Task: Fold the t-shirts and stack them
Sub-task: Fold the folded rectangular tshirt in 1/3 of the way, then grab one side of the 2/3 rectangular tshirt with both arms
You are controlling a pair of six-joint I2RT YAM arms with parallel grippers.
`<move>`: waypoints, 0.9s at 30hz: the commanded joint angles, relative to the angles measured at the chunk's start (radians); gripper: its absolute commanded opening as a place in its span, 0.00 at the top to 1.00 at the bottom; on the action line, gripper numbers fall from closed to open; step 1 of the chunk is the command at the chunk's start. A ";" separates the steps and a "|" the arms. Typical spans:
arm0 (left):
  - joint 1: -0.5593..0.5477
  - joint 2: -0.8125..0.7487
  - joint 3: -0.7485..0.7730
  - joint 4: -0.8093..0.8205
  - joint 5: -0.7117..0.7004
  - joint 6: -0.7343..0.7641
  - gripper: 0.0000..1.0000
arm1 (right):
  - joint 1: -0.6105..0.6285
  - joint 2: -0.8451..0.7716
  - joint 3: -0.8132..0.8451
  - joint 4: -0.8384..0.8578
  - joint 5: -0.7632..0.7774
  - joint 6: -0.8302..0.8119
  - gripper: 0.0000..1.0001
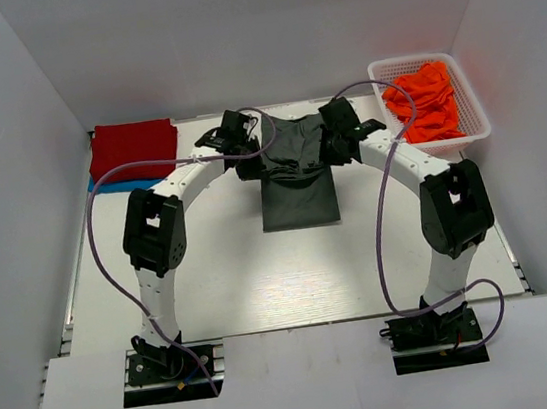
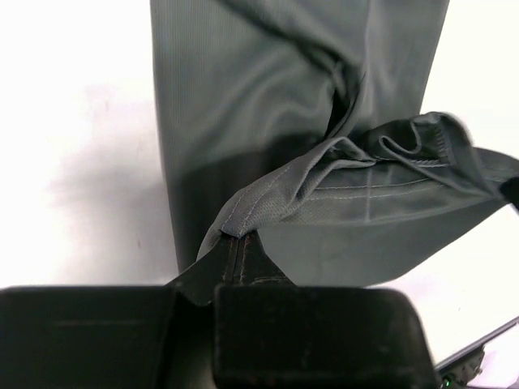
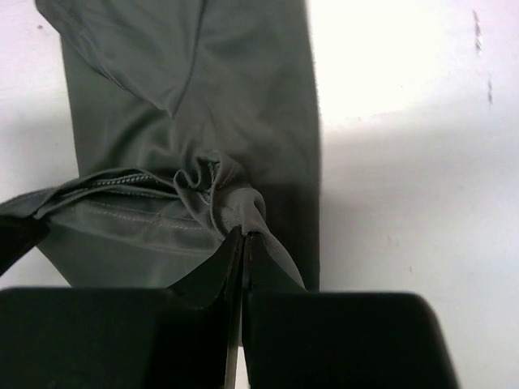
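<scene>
Hidden: the far part of the charcoal-grey t-shirt (image 1: 298,199) is covered by both wrists in the top view, so collar and sleeves cannot be made out.
Cut off: the cloth is cropped by the upper edge of both wrist views.
Barely seen: the blue t-shirt (image 1: 90,186) is shown only as a thin sliver under the folded red t-shirt (image 1: 133,149), at the far left corner.
Uncountable: the orange t-shirts (image 1: 426,99) are heaped in the white basket (image 1: 474,99), at the far right corner.
Left gripper (image 2: 241,240): clamped together on a bunched seam at the charcoal cloth's left side.
Right gripper (image 3: 245,235): pinched tight on a gathered fold at its right side.
Charcoal position: centre of the table (image 1: 263,276), towards the far side; the near part is laid flat as a narrow panel, and the middle is held rumpled between the grippers.
In the way: purple cables (image 1: 96,238) are looped beside each arm.
</scene>
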 commanded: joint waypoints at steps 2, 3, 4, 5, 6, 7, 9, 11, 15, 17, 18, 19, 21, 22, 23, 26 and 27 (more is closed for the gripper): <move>0.025 0.010 0.062 0.051 0.021 0.026 1.00 | -0.033 0.018 0.031 0.136 -0.101 -0.083 1.00; 0.036 0.022 0.062 0.051 0.032 0.026 1.00 | -0.041 0.038 0.040 0.138 -0.107 -0.087 1.00; 0.036 0.022 0.062 0.062 0.032 0.026 1.00 | -0.052 0.048 0.054 0.130 -0.110 -0.090 1.00; 0.036 0.031 0.062 0.080 0.032 0.026 1.00 | -0.056 0.068 0.063 0.123 -0.116 -0.089 1.00; 0.046 0.031 0.062 0.091 0.032 0.026 1.00 | -0.073 0.087 0.078 0.127 -0.131 -0.095 1.00; 0.046 0.054 0.071 0.091 0.046 0.035 1.00 | -0.076 0.098 0.085 0.130 -0.134 -0.106 1.00; 0.057 0.077 0.099 0.119 0.055 0.055 0.53 | -0.096 0.136 0.123 0.124 -0.180 -0.124 0.93; 0.069 0.120 0.160 0.128 0.083 0.093 0.01 | -0.104 0.202 0.204 0.106 -0.199 -0.126 0.74; 0.082 0.203 0.399 -0.022 0.072 0.178 0.00 | -0.139 0.237 0.282 0.083 -0.280 -0.137 0.37; 0.082 0.194 0.442 -0.056 0.061 0.208 0.00 | -0.144 0.199 0.270 0.086 -0.276 -0.135 0.10; 0.082 0.156 0.420 -0.056 0.070 0.209 0.00 | -0.144 0.172 0.241 0.095 -0.265 -0.135 0.10; 0.082 0.127 0.347 -0.056 0.070 0.209 0.00 | -0.141 0.136 0.224 0.095 -0.260 -0.133 0.10; 0.082 0.058 0.239 -0.016 0.086 0.209 0.00 | -0.145 0.084 0.127 0.097 -0.275 -0.124 0.10; 0.082 0.021 0.179 -0.005 0.096 0.209 0.00 | -0.142 0.064 0.091 0.100 -0.285 -0.121 0.10; 0.060 -0.046 0.066 0.007 0.087 0.209 0.00 | -0.141 -0.006 0.054 0.103 -0.291 -0.118 0.10; 0.048 -0.140 -0.126 0.044 0.102 0.147 0.00 | -0.141 -0.132 -0.212 0.153 -0.341 -0.091 0.10; 0.048 -0.195 -0.177 0.044 0.122 0.118 0.00 | -0.142 -0.152 -0.251 0.170 -0.375 -0.066 0.10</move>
